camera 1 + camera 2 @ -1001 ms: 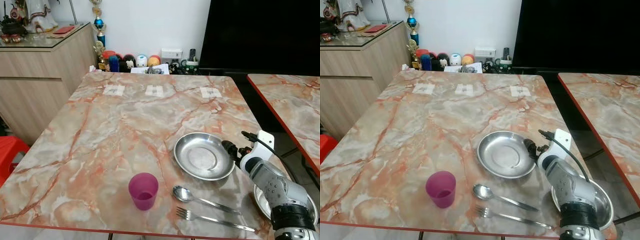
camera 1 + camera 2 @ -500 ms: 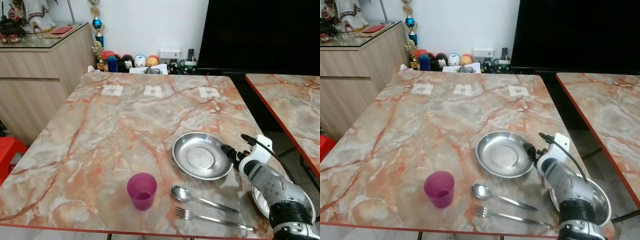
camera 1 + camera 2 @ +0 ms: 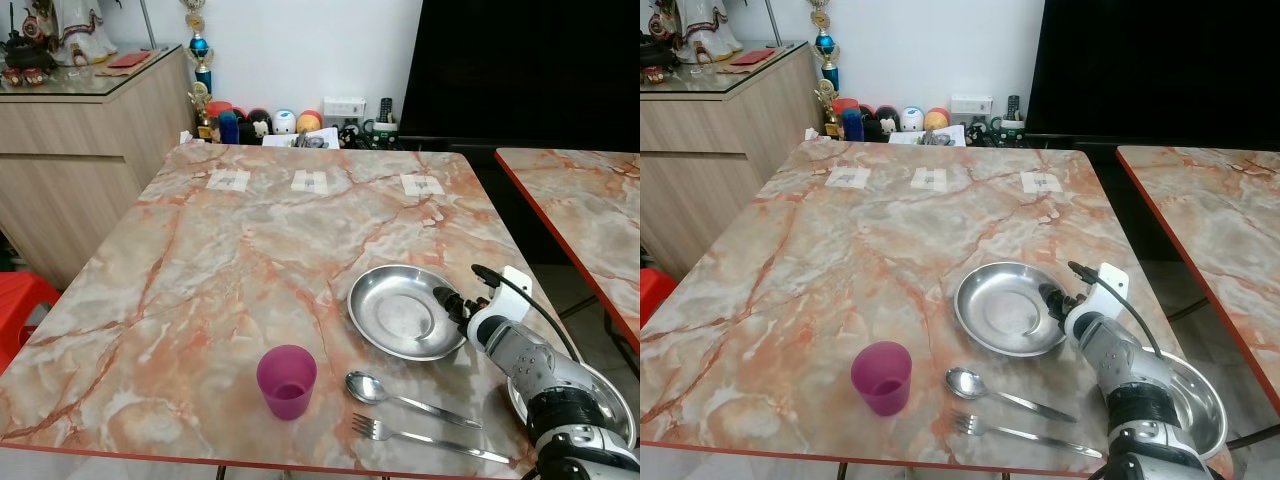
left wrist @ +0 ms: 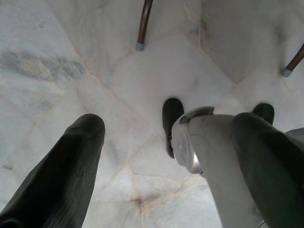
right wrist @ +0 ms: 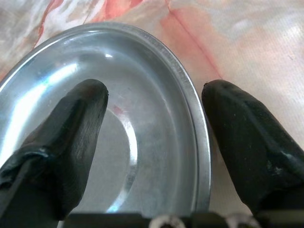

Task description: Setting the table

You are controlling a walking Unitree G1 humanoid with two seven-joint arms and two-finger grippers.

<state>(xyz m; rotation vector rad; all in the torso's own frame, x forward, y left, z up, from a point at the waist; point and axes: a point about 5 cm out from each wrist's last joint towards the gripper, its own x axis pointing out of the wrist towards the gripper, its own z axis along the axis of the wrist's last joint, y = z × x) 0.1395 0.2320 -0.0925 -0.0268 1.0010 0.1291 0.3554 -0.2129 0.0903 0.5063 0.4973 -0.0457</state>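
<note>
On the marble table, a steel plate lies near the front right, the right gripper spread wide astride its near rim — one finger over the bowl, one outside. Thin, stiff and slick, the plate likely handles light; the raised rim looks the only purchase. A second plate sits half hidden behind the arm. Purple cup, spoon and fork lie in front. The left gripper hangs open over the floor.

A second steel dish at the worktop's near right corner is largely hidden behind the right arm. The plate is cut off by the frame edge in the right wrist view. The small figures beyond the worktop cannot be identified.
</note>
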